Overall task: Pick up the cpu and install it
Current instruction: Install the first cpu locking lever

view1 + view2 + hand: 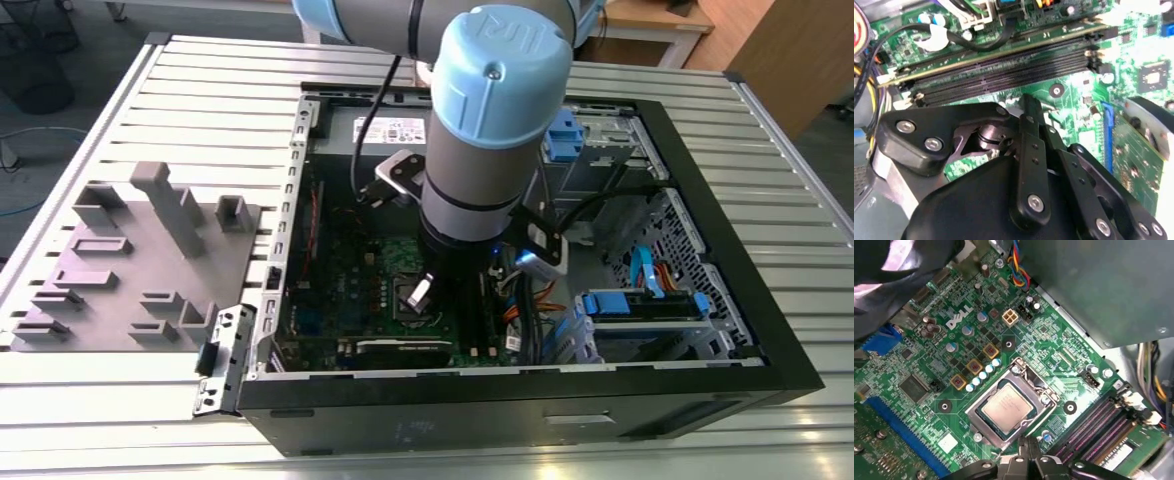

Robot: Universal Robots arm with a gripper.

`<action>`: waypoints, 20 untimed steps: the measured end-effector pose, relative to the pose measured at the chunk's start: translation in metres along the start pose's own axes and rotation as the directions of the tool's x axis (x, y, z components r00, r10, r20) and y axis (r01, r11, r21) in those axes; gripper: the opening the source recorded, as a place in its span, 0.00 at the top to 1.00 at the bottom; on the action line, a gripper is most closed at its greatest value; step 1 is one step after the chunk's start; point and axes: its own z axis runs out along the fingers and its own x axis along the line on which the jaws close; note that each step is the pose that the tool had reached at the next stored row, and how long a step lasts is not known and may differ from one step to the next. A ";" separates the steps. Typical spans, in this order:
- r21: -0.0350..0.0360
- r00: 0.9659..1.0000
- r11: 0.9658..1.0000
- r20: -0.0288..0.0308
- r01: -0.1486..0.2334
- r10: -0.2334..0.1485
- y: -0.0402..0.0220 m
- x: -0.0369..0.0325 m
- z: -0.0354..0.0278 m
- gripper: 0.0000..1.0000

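Observation:
The cpu (1006, 408), a small square chip with a dull silver top, lies flat inside the silver socket frame (1024, 371) on the green motherboard (954, 365). My gripper (1028, 442) hangs just beside the socket's edge. Its black fingertips are shut together with nothing between them. In the second wrist view the gripper (1029, 102) points down at the board next to the black memory slots (1004, 75). In the exterior view the arm reaches into the open computer case (534, 385) and the gripper (422, 292) is low over the motherboard (340, 290).
Memory slots (1099, 425) run close to the socket. A blue expansion slot (899, 430), capacitors and cable bundles (954, 40) crowd the board. Drive bays with blue clips (641, 305) fill the case at the exterior view's right. A grey plastic fixture (134, 260) lies outside at the left.

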 end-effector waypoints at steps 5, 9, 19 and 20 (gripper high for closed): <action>0.000 1.000 1.000 0.000 0.000 0.000 0.0003 -0.0005 -0.0172 0.89; 0.000 1.000 1.000 -0.001 0.000 0.000 0.0006 -0.0009 -0.0326 0.89; 0.003 1.000 1.000 0.002 0.000 0.000 0.0088 0.0063 -0.0324 0.89; 0.005 1.000 1.000 0.004 0.000 0.000 0.0113 0.0084 -0.0321 0.89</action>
